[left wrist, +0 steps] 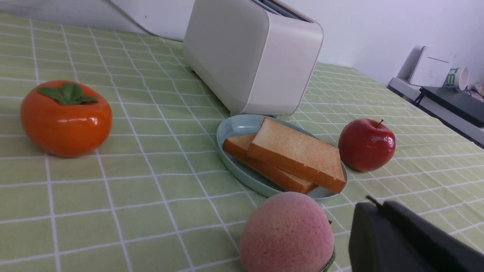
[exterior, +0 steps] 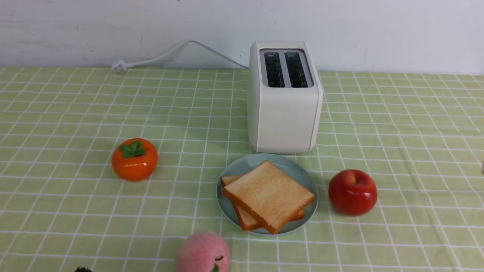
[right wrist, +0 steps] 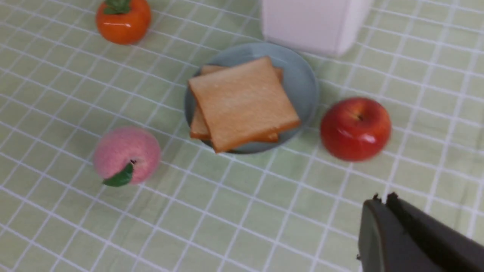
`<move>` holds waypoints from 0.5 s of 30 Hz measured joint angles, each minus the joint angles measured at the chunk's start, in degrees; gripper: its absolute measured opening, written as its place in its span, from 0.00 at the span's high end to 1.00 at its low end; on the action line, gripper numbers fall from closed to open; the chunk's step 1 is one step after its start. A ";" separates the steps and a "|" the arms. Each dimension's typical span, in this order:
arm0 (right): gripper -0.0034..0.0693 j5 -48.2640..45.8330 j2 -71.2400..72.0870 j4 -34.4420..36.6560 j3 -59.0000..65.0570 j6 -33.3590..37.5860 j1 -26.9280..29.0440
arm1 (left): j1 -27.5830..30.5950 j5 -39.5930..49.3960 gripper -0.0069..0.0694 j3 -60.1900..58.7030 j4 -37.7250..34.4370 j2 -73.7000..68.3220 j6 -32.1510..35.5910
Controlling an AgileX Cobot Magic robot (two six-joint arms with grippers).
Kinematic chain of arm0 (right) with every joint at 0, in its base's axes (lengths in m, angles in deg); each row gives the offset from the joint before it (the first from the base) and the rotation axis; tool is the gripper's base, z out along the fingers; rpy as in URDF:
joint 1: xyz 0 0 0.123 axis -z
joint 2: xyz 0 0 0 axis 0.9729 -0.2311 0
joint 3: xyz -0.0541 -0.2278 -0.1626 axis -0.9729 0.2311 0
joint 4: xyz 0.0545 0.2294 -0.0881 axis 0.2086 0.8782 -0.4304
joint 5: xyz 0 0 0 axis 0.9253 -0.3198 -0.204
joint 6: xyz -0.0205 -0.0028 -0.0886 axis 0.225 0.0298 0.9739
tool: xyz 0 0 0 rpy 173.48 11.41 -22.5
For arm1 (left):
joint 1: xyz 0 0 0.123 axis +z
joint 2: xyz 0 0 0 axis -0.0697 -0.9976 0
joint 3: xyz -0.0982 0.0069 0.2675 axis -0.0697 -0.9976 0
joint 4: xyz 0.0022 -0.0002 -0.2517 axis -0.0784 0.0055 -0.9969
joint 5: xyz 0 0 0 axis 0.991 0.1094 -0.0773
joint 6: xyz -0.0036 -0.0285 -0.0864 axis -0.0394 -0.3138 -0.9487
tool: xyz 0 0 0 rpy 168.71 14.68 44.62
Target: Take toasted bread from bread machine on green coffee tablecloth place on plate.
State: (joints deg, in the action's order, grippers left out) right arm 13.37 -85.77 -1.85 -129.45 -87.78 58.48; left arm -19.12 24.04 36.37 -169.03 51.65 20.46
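The left gripper is empty, jaws together, low over the green coffee tablecloth. At centre, both slices of toasted bread lie stacked on the plate, just in front of the bread machine, whose slots show empty; the right gripper is also empty, jaws together. The transfer appears complete

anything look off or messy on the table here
Mostly tidy. The two toast slices sit stacked askew on the plate, corners not lined up, the top one reaching the rim. The toaster plug lies loose at the cloth edge.
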 joint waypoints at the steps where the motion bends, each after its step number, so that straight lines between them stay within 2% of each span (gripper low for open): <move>1: 0.96 -2.47 5.09 -2.34 2.06 -4.29 0.00 | 0.00 0.00 0.91 0.00 0.00 0.00 -0.04; 6: 0.96 -5.54 15.56 -5.90 8.32 -10.45 0.00 | 0.00 0.00 0.91 0.00 0.00 0.00 -0.17; 15: 0.94 -4.72 19.08 -6.00 14.62 -12.00 0.00 | 0.00 0.00 0.90 0.00 0.00 0.00 -0.17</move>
State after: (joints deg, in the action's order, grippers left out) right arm 8.65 -66.69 -7.85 -114.83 -99.78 58.48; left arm -19.12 24.04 36.37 -169.03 51.65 20.29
